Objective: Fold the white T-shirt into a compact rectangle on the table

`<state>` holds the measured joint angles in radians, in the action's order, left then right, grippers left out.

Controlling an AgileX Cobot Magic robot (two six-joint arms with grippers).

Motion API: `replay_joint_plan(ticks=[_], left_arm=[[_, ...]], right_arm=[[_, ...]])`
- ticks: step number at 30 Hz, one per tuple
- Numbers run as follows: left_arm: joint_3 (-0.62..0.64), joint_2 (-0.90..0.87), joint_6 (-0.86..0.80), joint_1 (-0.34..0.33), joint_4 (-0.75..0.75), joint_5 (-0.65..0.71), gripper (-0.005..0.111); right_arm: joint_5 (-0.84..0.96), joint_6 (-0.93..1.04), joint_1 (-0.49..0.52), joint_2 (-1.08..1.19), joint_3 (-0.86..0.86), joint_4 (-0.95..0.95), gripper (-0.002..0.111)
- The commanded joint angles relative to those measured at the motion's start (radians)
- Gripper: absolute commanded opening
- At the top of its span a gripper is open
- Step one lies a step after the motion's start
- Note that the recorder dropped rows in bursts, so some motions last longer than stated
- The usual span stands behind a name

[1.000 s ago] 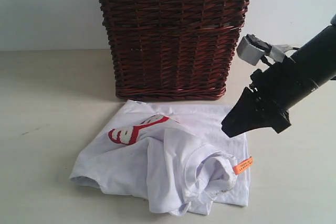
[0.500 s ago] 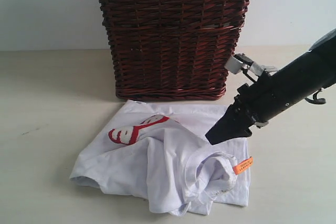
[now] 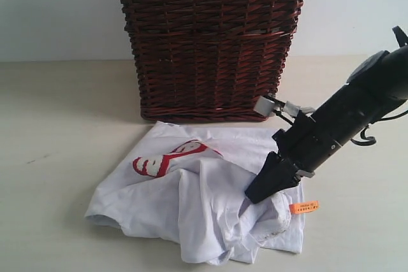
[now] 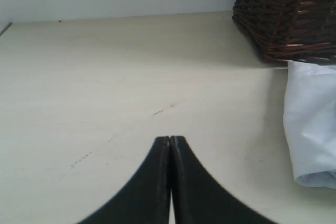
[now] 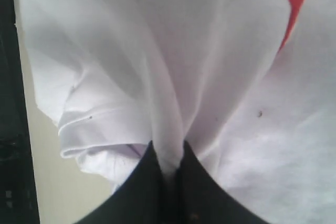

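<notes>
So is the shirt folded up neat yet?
No, crumpled. The white T-shirt lies bunched on the table, a fold pinched by the right gripper.

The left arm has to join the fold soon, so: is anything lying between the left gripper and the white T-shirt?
Nothing visible does. Only bare table separates the shut left gripper from the white T-shirt; the wicker basket stands off that line, behind the shirt.
</notes>
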<state>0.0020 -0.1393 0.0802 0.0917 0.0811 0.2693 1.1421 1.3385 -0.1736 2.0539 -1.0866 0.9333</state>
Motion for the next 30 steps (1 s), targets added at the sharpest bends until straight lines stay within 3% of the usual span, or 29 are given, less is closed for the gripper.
replay_joint_plan(ticks=[1,7,13,19,22,28,30], left_arm=[[-0.002,0.005,0.002,-0.002,0.005,-0.002,0.000],[-0.002,0.005,0.002,-0.002,0.005,-0.002,0.000],[-0.002,0.005,0.002,-0.002,0.005,-0.002,0.000],[-0.002,0.005,0.002,-0.002,0.005,-0.002,0.000],[-0.002,0.005,0.002,-0.002,0.005,-0.002,0.000],[-0.002,0.005,0.002,-0.002,0.005,-0.002,0.000],[-0.002,0.005,0.002,-0.002,0.005,-0.002,0.000]], right_arm=[[0.013,-0.046,-0.001,-0.057,-0.047,-0.062,0.000],[-0.043,-0.123,-0.001,-0.111,-0.119,-0.119,0.000],[-0.249,-0.286,-0.001,-0.105,-0.136,-0.353,0.000],[-0.353,-0.296,-0.001,-0.081,-0.136,-0.495,0.001],[-0.357,-0.294,-0.001,-0.067,-0.136,-0.495,0.011],[-0.433,-0.294,-0.001,-0.088,-0.136,-0.471,0.050],[-0.450,-0.294,-0.001,-0.124,-0.136,-0.471,0.054]])
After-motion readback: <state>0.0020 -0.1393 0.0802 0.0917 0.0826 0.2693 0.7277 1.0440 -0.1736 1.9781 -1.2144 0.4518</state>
